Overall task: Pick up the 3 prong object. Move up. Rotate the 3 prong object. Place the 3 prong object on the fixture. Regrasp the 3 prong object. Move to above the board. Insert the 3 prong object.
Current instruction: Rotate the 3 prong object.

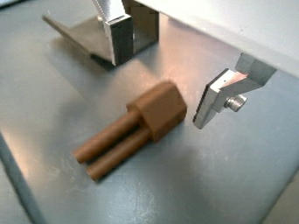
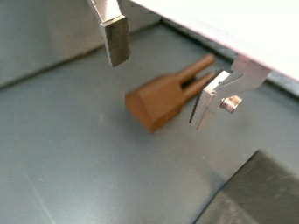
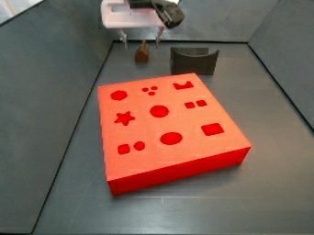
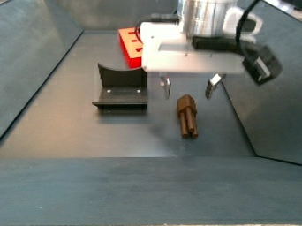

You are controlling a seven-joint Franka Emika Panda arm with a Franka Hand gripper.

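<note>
The 3 prong object [image 1: 135, 129] is a small brown wooden block with prongs. It lies flat on the grey floor and shows in both wrist views [image 2: 167, 96]. My gripper [image 1: 162, 86] is open and hangs just above it, with one silver finger [image 2: 114, 39] on each side of the block and neither touching it. In a side view the gripper [image 4: 189, 86] hovers over the object [image 4: 186, 116]. The dark fixture [image 4: 120, 89] stands beside it. The red board [image 3: 166, 124] lies in the middle of the floor, and the fixture [image 3: 193, 59] is behind it.
Grey walls enclose the floor on all sides. The gripper [image 3: 141, 35] works near the back wall, between the wall and the board's far edge. The fixture [image 1: 84, 33] shows close behind one finger in a wrist view.
</note>
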